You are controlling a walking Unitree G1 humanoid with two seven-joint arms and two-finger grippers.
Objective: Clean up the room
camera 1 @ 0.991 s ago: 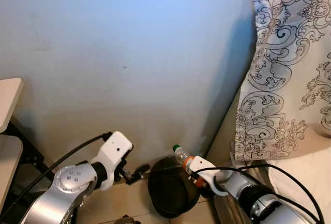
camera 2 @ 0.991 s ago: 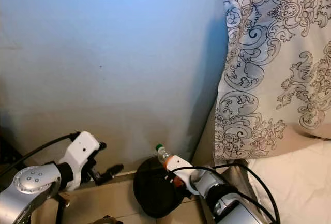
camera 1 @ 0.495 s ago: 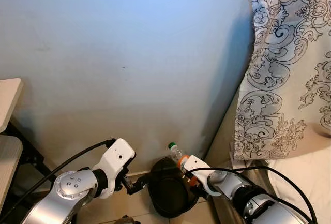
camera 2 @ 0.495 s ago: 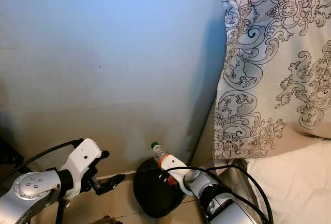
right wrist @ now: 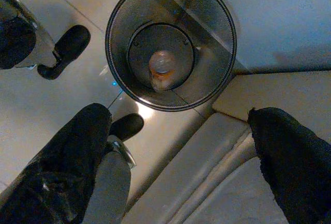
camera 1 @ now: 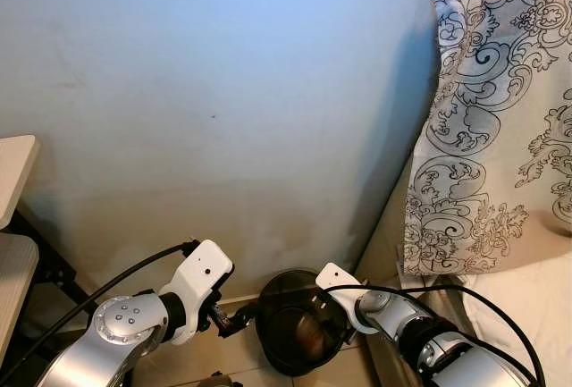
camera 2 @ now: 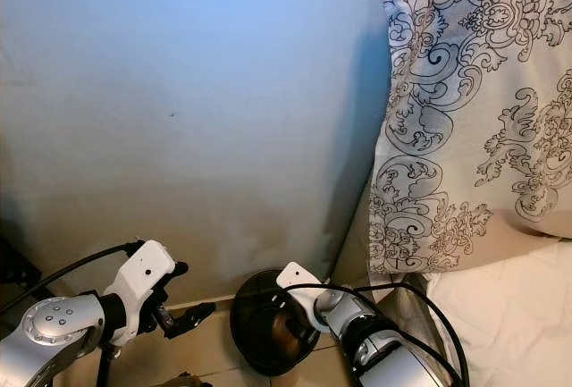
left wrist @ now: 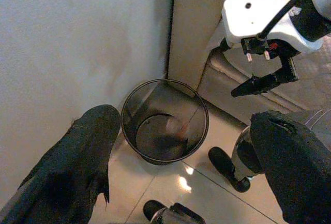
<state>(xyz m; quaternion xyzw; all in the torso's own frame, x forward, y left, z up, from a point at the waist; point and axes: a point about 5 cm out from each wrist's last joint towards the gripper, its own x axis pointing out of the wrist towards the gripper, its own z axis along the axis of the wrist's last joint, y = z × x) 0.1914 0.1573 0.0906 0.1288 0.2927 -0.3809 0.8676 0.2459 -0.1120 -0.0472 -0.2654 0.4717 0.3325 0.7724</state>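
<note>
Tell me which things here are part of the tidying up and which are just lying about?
Part of the job:
- black wire-mesh waste bin on the tiled floor by the wall
- plastic bottle lying in the bin's bottom
- right gripper, open above the bin

Just there:
- cream curtain with dark swirls
- left gripper, open beside the bin
- white bedding

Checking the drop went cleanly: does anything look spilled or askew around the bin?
Nothing stands out. The black mesh bin stands upright by the wall, the bottle lies inside it, and no spill shows on the floor.
</note>
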